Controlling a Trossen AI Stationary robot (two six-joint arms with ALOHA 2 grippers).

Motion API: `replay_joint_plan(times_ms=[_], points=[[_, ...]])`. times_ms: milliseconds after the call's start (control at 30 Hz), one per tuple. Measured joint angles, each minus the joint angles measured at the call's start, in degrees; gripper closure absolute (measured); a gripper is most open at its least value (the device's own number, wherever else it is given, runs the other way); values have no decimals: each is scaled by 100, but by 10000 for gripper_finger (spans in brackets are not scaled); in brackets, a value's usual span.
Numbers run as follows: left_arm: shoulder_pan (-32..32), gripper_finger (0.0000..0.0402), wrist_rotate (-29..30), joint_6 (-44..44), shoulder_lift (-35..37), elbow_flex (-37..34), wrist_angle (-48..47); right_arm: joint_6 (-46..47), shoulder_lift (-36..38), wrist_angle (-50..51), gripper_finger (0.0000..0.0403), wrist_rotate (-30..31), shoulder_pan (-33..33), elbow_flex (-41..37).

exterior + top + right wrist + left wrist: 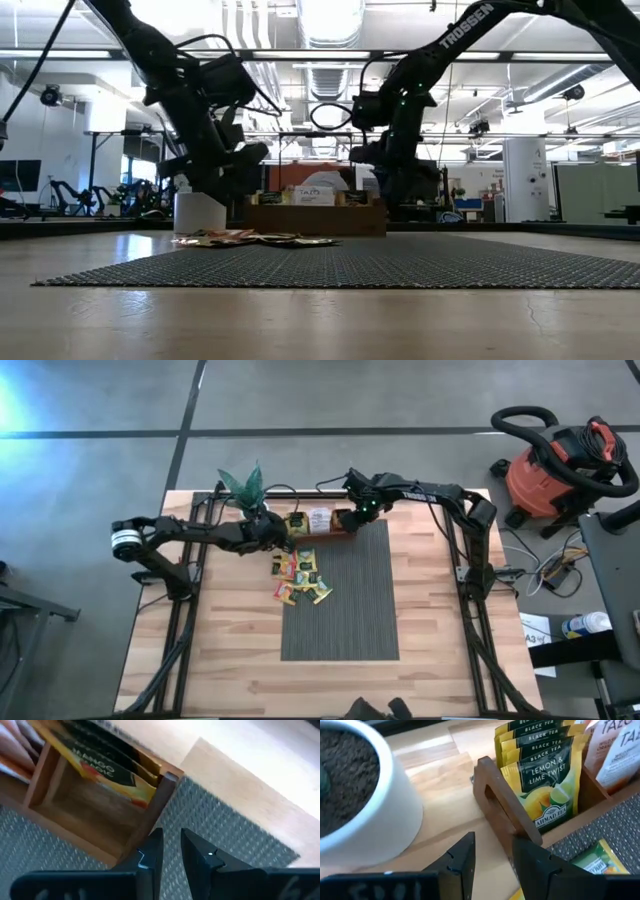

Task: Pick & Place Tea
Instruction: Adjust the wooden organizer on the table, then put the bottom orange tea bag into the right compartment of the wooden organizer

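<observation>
Fingers of both my grippers, left (492, 857) and right (171, 851), look narrowly parted and empty at opposite tray (322, 523) ends; loose tea sachets (300, 575) lie on the mat (345, 610).

Robotics lab, exposed ceiling ducts (330, 25), concrete floor, shop vacuum (560, 465)
</observation>
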State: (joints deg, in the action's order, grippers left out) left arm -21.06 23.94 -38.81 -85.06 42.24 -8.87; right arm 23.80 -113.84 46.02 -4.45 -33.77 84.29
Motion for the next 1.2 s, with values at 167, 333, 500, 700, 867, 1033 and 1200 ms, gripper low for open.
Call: replay_joint_plan(times_ms=[167,333,500,700,867,1033,1200], points=[[-13,278,-9,137,-74,114,165,-92,192,228,335,280,3,-22],[-12,278,57,316,30,134,220,-207,440,422,335,579,16,-39],[-17,278,81,414,137,117,128,-473,593,503,335,609,5,-46],[73,278,10,419,506,94,-532,-793,735,594,335,99,60,-48],[379,278,-2,861,1137,-36,-739,-1062,868,588,335,-16,252,-52],[746,278,-39,1421,1759,-251,-756,-1096,913,567,335,-12,462,-52],[1066,278,-109,1627,2304,-690,-751,-858,889,544,335,100,715,-57]])
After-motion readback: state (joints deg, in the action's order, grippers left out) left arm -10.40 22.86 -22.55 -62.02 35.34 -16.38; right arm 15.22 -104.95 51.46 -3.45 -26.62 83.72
